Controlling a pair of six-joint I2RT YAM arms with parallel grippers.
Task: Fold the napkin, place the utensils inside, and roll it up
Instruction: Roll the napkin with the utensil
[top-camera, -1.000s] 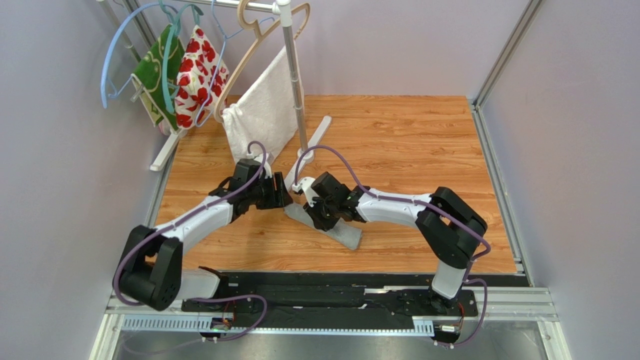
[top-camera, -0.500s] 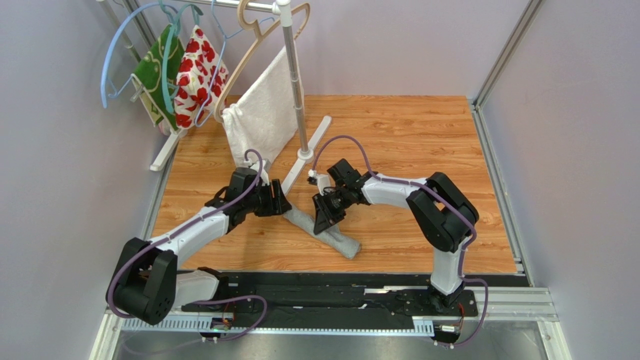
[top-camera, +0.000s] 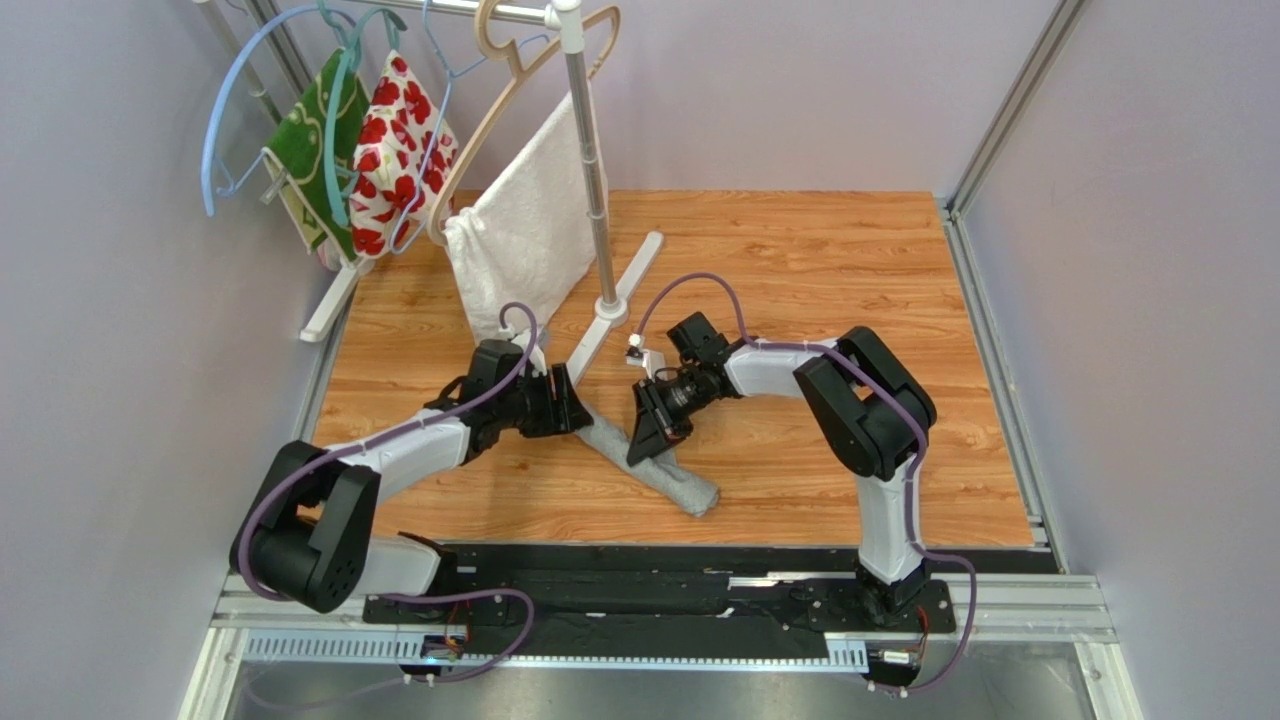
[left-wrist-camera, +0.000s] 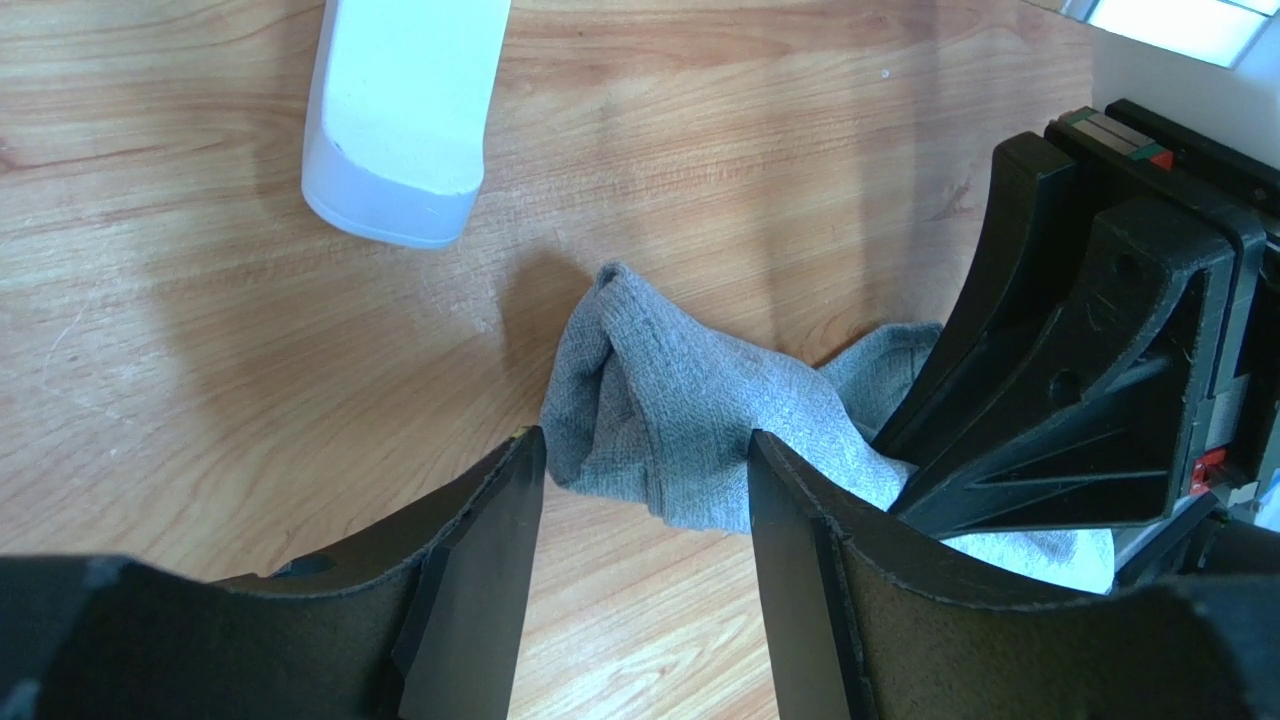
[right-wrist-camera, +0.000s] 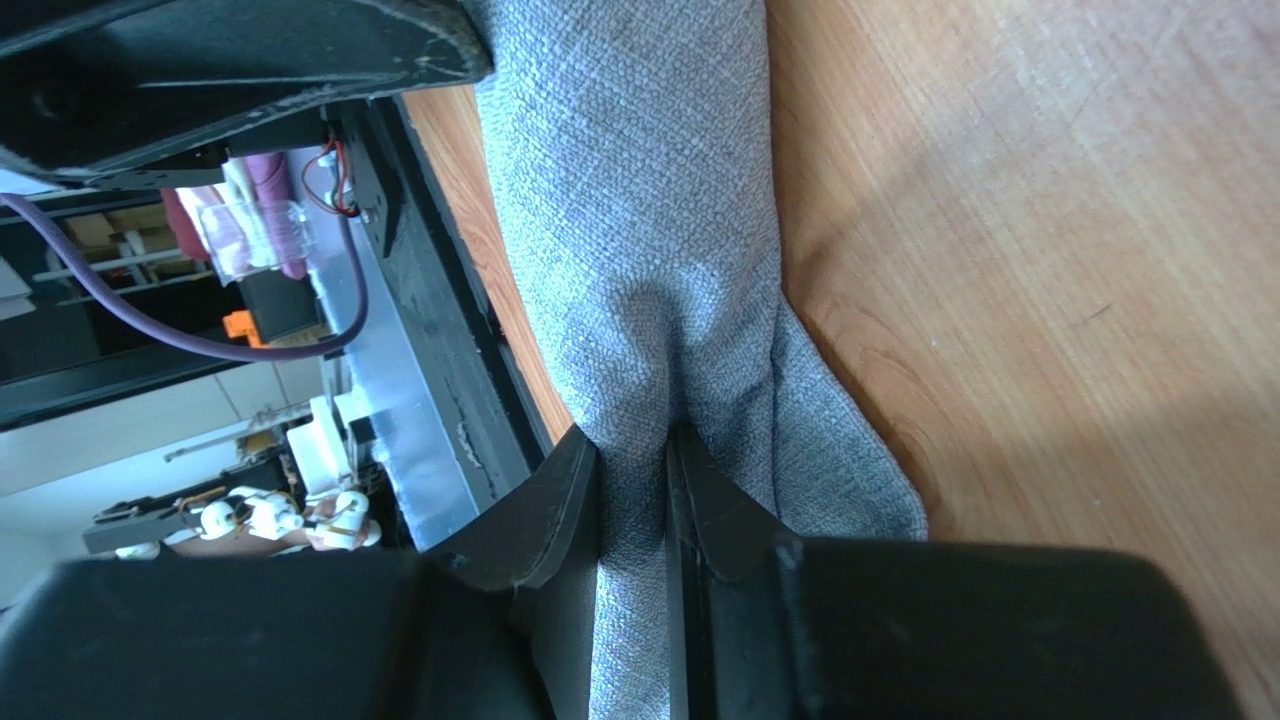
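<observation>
Just below the white rack foot (top-camera: 636, 269), the left tool (left-wrist-camera: 643, 444) stands released, its fingers wide apart on both sides of the napkin's upper end. The napkin (top-camera: 666, 474), a long grey roll, lies on the desk (top-camera: 842, 270), slanting away from that foot. Right of the foot's end, the right tool (right-wrist-camera: 634, 441) is clenched on a fold of the napkin.

We count one grey napkin (top-camera: 669, 480), one white towel (top-camera: 519, 225), two patterned cloths (top-camera: 394, 135), one green and one red-flowered, four hangers (top-camera: 490, 33) on one metal rack (top-camera: 597, 195), two robot arms (top-camera: 406, 443), left and right, and one wooden table (top-camera: 842, 255).
</observation>
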